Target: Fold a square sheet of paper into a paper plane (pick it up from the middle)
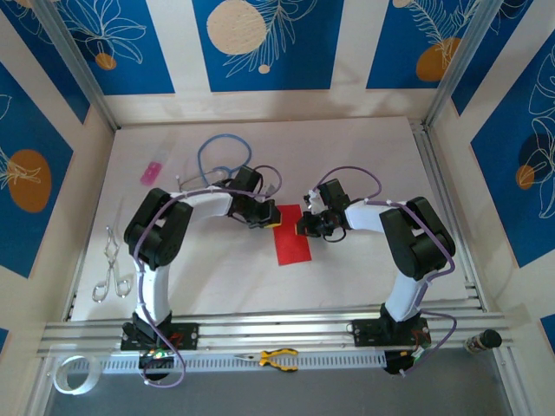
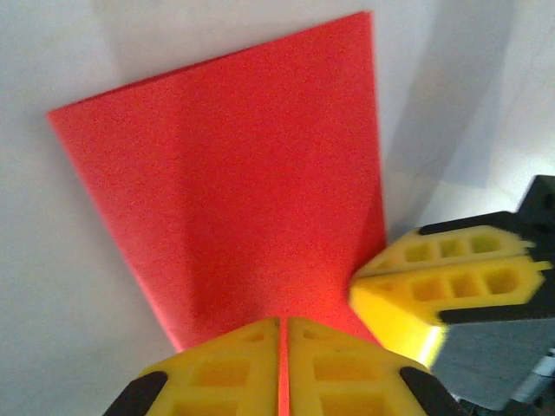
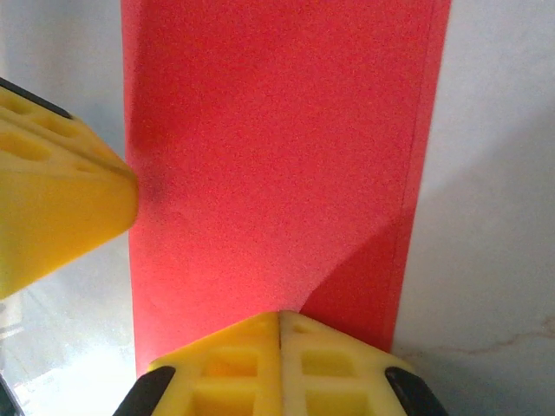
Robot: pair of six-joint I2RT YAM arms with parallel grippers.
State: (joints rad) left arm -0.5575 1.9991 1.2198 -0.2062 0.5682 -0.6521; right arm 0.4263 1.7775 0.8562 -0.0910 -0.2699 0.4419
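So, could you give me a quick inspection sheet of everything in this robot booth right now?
Surface: white table, flat.
Job's things: red sheet of paper, folded into a narrow rectangle, mid-table between the grippers.
Clutter: pink item far left; metal scissor-like tool at the left edge; yellow-handled pliers on the front rail.
Grippers: left gripper shut, pinching the paper's edge; right gripper shut at the opposite edge, grip unclear.
Cables: blue cable looped behind the left arm; purple cables along both arms.
Surroundings: blue leaf-patterned panels, metal frame.
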